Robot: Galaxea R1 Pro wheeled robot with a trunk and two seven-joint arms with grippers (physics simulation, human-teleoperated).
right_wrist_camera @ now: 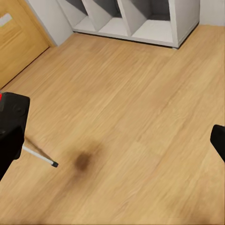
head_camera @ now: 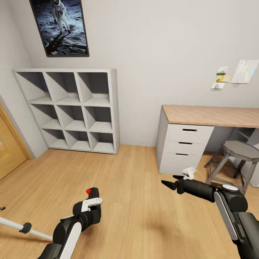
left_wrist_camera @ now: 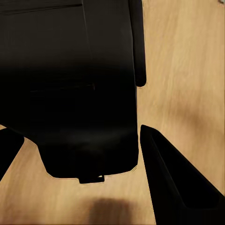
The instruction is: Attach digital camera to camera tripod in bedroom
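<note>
Wood-floored bedroom with cube shelf (head_camera: 73, 108) and desk (head_camera: 212, 117): left gripper (head_camera: 90, 201) clamps the camera (left_wrist_camera: 70, 89) above the floor, right gripper (head_camera: 172, 182) parted and empty; a tripod (head_camera: 25, 228) leg lies nearby, mounting yet to come

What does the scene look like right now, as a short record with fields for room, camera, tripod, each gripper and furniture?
room: wood plank floor, light grey walls, astronaut poster
camera: black, red dot on top, held in the left gripper above the floor; its dark body sits between the fingers in the left wrist view
tripod: one silver leg with a black joint at the head view's lower left; not attached yet
right gripper: open, holding nothing
furniture: cube shelf, desk with drawers, stool, wooden door
</note>
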